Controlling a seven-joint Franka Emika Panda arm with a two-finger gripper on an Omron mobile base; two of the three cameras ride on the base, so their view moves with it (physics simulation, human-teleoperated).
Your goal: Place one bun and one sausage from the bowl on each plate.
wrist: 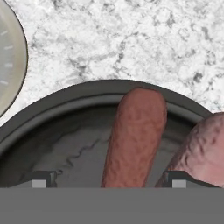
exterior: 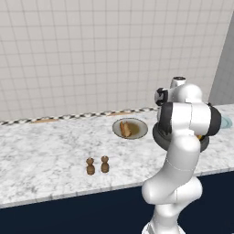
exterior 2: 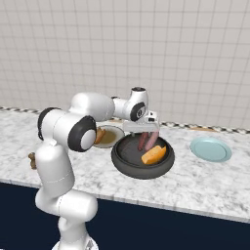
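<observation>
The dark bowl (exterior 2: 128,158) holds two reddish-brown sausages (exterior 2: 142,142) (exterior 2: 153,140) and one golden bun (exterior 2: 154,155). My gripper (exterior 2: 148,135) hangs low over the bowl's far side, open, its jaws straddling a sausage (wrist: 135,135). In the hand view the left fingertip (wrist: 41,179) stands well clear of that sausage, and the other sausage (wrist: 201,148) lies by the right fingertip. The beige plate (exterior 2: 114,138) left of the bowl carries a bun (exterior 2: 100,135). The teal plate (exterior 2: 211,149) lies bare to the right. My arm hides most of the bowl (exterior: 157,135) in the left base view.
Two small brown shakers (exterior: 90,166) (exterior: 104,164) stand near the counter's front edge, left of the arm. The tiled wall runs close behind the plates. The beige plate (wrist: 11,57) shows at the hand view's left edge, close to the bowl rim (wrist: 65,103).
</observation>
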